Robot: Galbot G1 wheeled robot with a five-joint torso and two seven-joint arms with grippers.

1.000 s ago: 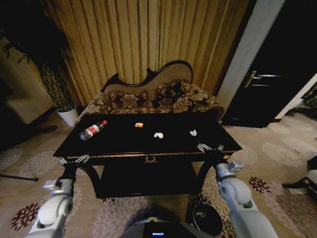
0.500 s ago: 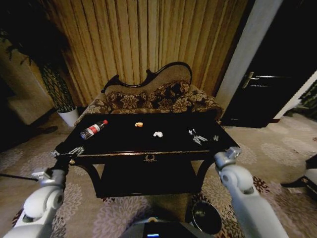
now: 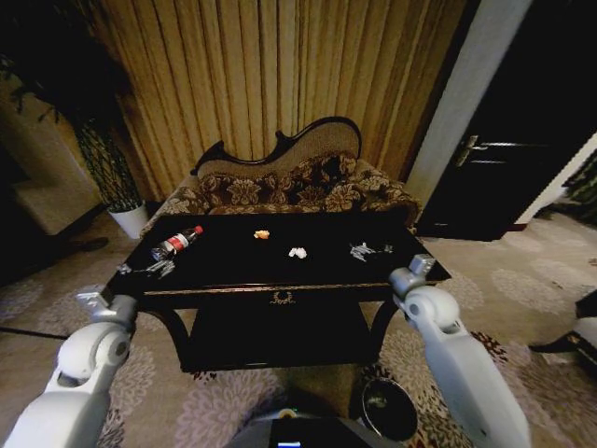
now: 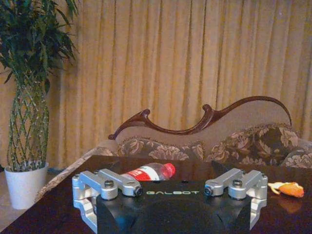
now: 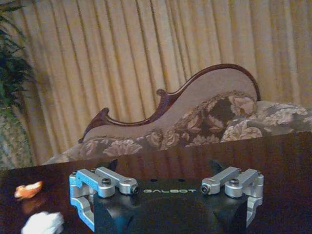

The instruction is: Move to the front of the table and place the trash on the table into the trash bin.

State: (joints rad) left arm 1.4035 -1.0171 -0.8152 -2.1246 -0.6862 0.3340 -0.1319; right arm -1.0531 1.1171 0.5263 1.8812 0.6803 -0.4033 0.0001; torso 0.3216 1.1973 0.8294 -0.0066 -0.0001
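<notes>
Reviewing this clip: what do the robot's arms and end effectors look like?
Both arms have smooth, rounded pale-grey shells. The left end effector and right end effector match: black body lettered GALBOT, silver metal finger linkages with dark screws.

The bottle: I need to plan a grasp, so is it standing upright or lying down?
Lying down. The bottle rests on its side on the table, its red cap toward the sofa.
</notes>
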